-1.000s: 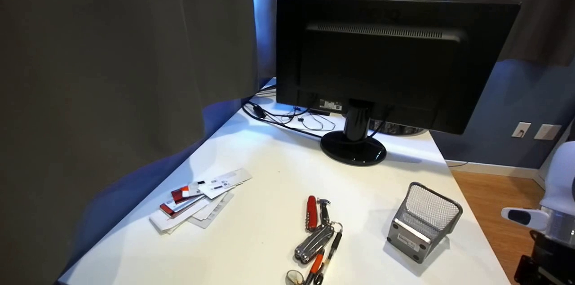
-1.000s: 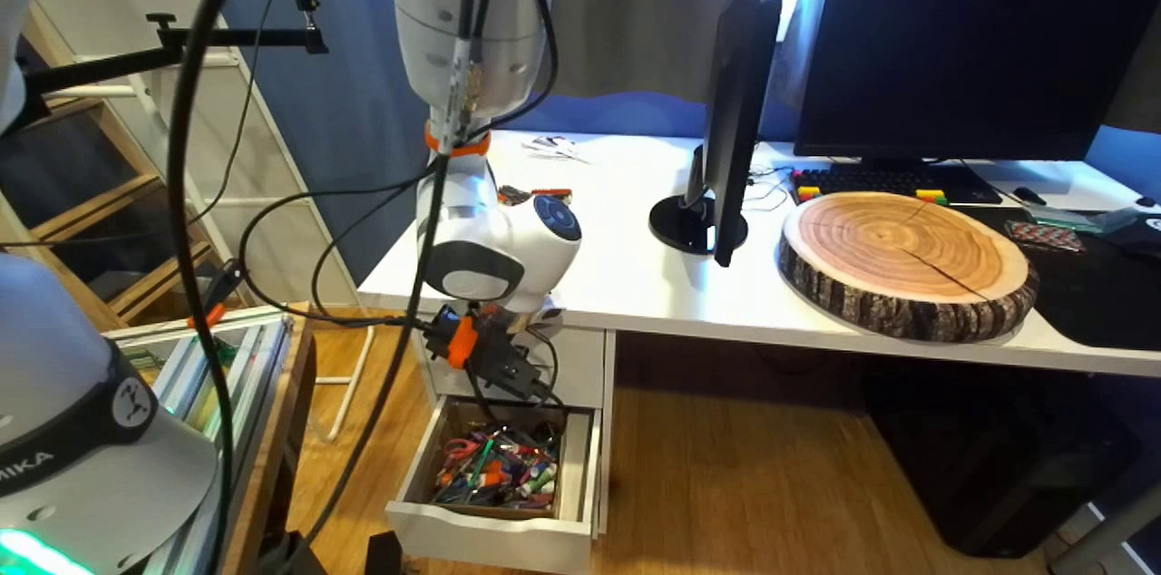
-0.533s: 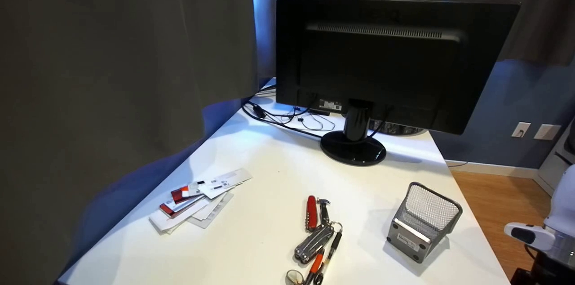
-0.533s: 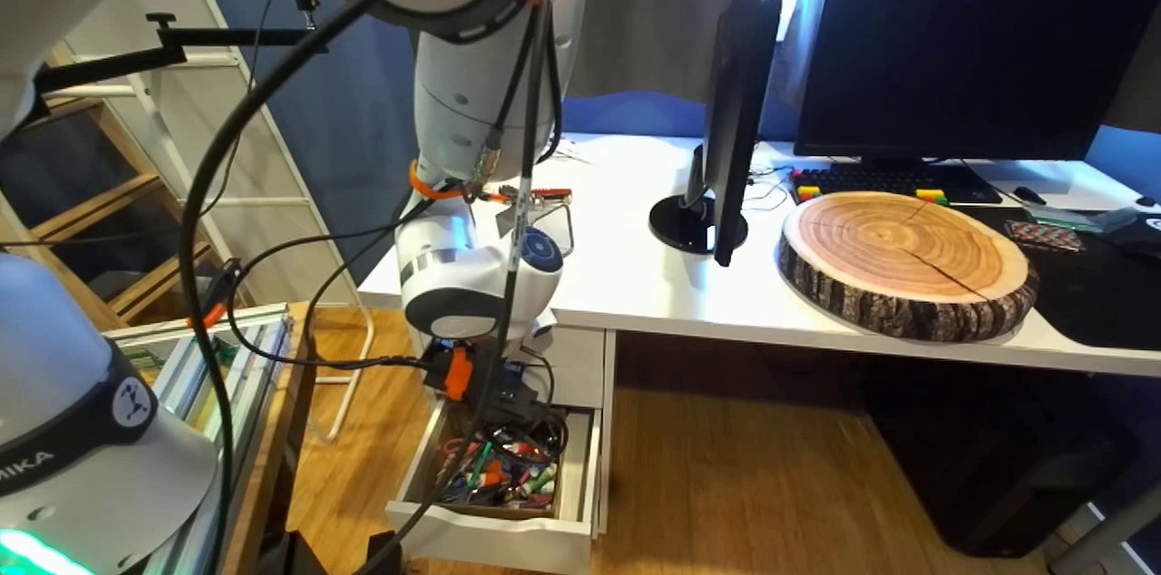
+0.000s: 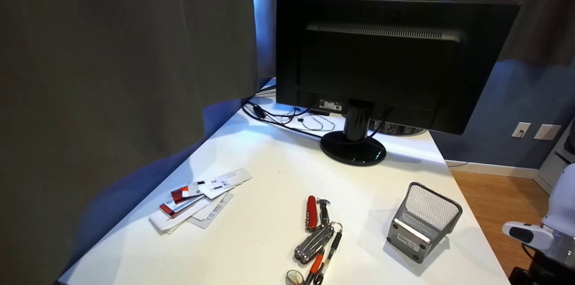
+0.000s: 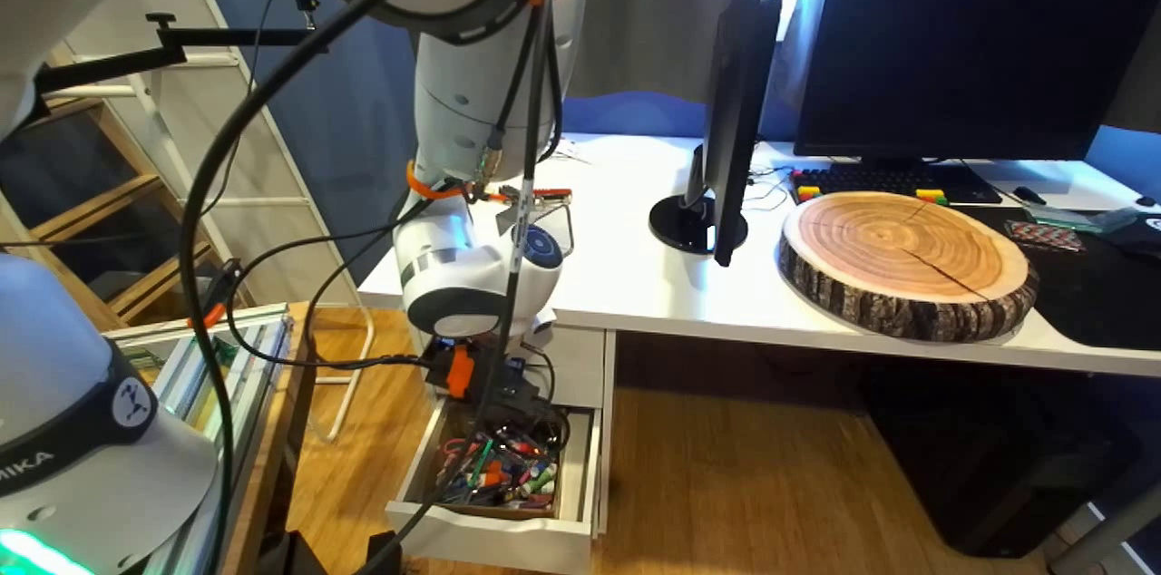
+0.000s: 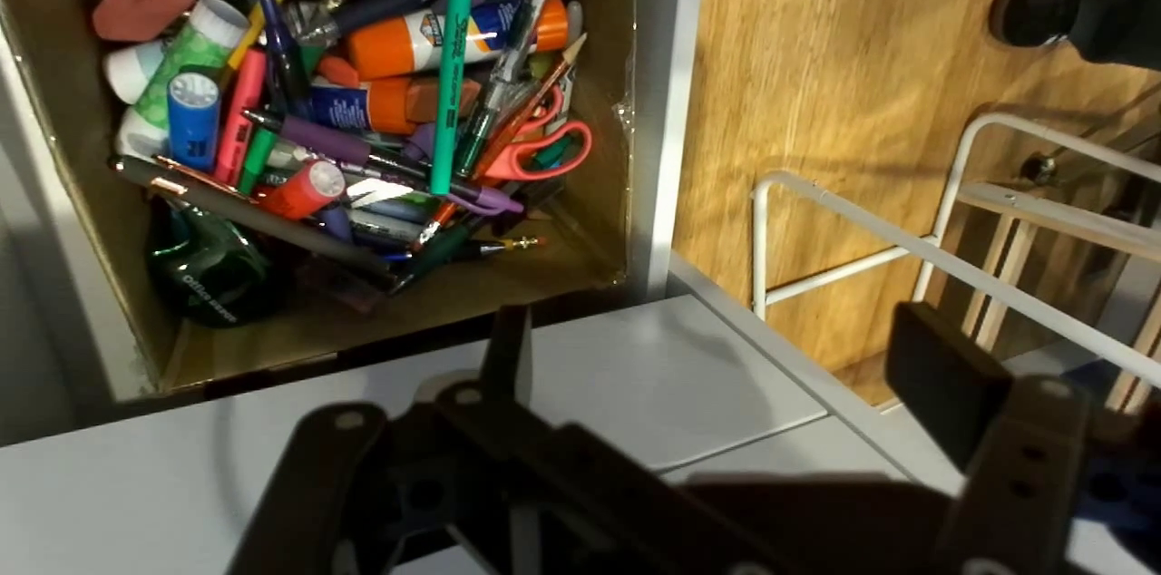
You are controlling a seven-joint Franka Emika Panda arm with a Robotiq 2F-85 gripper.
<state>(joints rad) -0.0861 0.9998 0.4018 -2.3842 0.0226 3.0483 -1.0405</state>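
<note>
My gripper [image 7: 726, 366] is open and empty, its two dark fingers wide apart in the wrist view. White drawer fronts [image 7: 653, 375] show between the fingers. In an exterior view the gripper [image 6: 521, 407] hangs over the back part of a pulled-out white drawer [image 6: 499, 534]. In the drawer is a cardboard box [image 7: 603, 221] full of pens and markers. Among them are a teal marker [image 7: 449, 94], an orange glue stick [image 7: 390, 47], coral-handled scissors [image 7: 549, 162] and a dark green tape dispenser [image 7: 209, 271]. The gripper touches none of these.
The white desk [image 5: 269, 213] above carries a tipped mesh holder [image 5: 424, 222], a multi-tool [image 5: 314, 243], a red pocket knife [image 5: 311, 213], papers [image 5: 197, 199] and a monitor [image 5: 386, 64]. A wood slab [image 6: 907, 258] lies farther along. Cables [image 6: 345, 362] loop from the arm.
From one second to half a second ago, the arm swung and the gripper sank toward the drawer, its hand turning more downward. Since then it has hardly moved. The desk items are unchanged.
</note>
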